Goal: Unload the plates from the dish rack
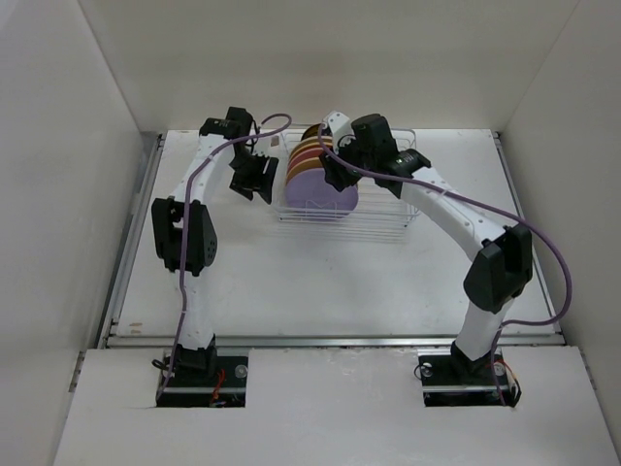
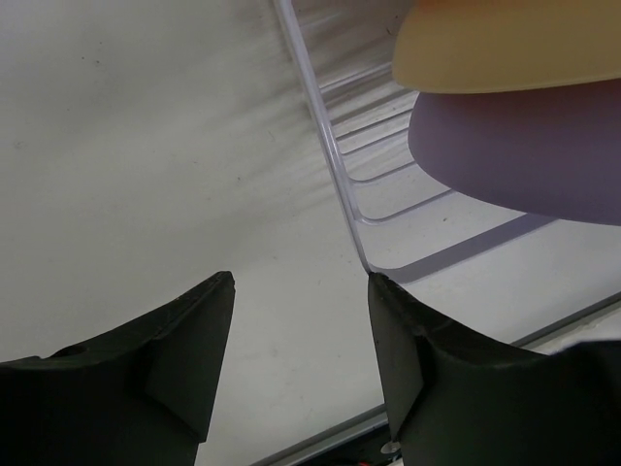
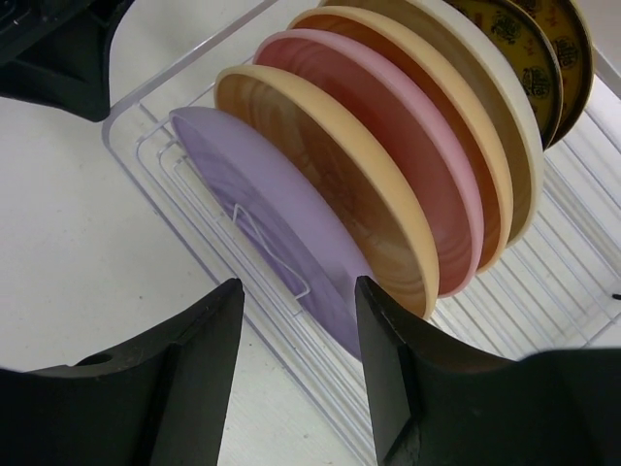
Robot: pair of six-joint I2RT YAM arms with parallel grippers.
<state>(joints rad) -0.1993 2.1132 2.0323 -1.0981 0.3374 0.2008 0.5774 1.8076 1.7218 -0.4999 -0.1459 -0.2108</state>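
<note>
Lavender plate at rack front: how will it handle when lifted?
Probably rigid: the lavender plate stands on edge unbent. Its smooth face may slip. Round, propped only by wires of the dish rack, it could roll or tip.

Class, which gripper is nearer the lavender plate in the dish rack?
Right. The right gripper hangs over the lavender plate's rim; the left gripper sits outside the dish rack, beside its wire wall.

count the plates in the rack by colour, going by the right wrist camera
lavender plates: 1
yellow plates: 2
pink plates: 1
cream plates: 1
brown-and-yellow patterned plates: 2
total: 7 showing in the dish rack; any further back would be hidden
</note>
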